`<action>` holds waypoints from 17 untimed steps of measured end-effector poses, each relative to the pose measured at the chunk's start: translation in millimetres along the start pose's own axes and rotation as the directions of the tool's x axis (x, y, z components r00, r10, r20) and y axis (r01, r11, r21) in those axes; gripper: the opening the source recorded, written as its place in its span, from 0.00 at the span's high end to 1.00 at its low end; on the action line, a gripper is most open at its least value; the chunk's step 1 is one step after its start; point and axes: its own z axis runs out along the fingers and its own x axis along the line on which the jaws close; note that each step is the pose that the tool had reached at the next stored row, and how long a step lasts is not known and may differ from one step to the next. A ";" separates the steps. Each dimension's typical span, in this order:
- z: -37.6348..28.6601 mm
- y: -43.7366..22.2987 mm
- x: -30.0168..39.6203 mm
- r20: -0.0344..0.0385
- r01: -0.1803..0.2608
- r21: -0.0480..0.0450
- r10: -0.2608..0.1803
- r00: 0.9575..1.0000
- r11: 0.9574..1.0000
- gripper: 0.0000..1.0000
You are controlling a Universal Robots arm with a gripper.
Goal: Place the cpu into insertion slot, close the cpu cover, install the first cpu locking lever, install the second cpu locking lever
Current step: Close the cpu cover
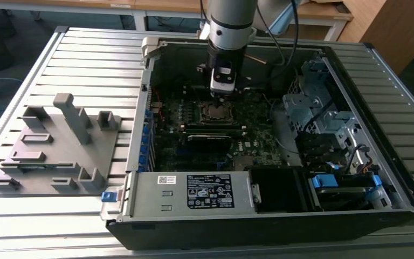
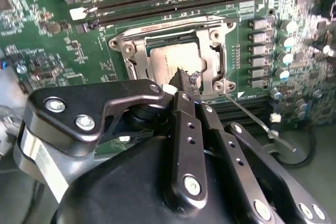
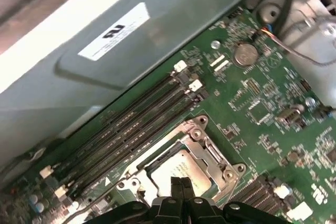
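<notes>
The cpu [image 2: 169, 62] lies flat in the insertion slot [image 2: 131, 51] on the green motherboard, its grey top showing through the window of the cpu cover [image 2: 211, 59]. The cover lies down over the chip in both wrist views: cpu [image 3: 185, 171], cpu cover [image 3: 207, 153]. A thin metal locking lever [image 2: 258, 123] sticks out sideways from the socket corner, unlatched. My gripper [image 2: 185, 80] hangs just above the socket's edge with its fingers together and nothing between them. In the exterior view the gripper [image 1: 221, 93] stands right over the insertion slot [image 1: 218, 111].
Long black memory slots [image 3: 131, 124] run beside the socket. A grey power supply box [image 1: 192, 191] with a white label closes the case's near side. Drive cages and cables [image 1: 322, 118] fill the exterior view's right. A grey fixture tray [image 1: 56, 145] rests on the slatted table.
</notes>
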 end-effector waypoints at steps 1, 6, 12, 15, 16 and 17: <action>0.0 0.0 0.0 0.000 0.018 0.000 -0.018 1.000 1.000 0.90; 0.1 0.0 0.0 0.000 0.104 0.000 -0.104 0.995 0.995 0.90; 0.2 0.0 0.0 -0.001 0.209 0.000 -0.209 0.978 0.978 0.90; 0.3 0.0 0.0 -0.001 0.256 0.000 -0.256 0.967 0.967 0.90; 0.3 0.0 0.0 -0.001 0.274 0.000 -0.274 0.962 0.962 0.90; 0.4 0.0 0.0 -0.001 0.290 0.000 -0.290 0.957 0.957 0.90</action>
